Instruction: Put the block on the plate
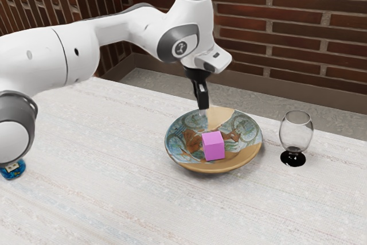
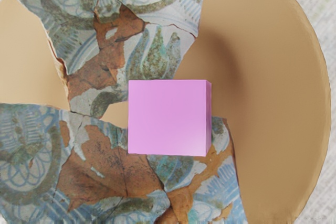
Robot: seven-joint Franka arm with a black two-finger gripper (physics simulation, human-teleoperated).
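My gripper [image 1: 202, 107] hangs over the rear part of the plate, above and apart from the block; whether it is open or shut cannot be told. The pink block [image 1: 214, 146] rests upright inside the round plate [image 1: 250, 154], which has a tan rim and a patchy blue, green and brown pattern. From my hand, the block [image 2: 167, 117] shows its flat top and a narrow side, with the plate's tan surface [image 2: 278, 93] beside it and patterned pieces around it.
A clear stemmed glass [image 1: 296, 133] with a black base stands beside the plate toward the exterior view's right. A small blue object [image 1: 14, 170] lies near the arm at the exterior view's left. Behind the pale table [image 1: 114, 199] rises a brick wall.
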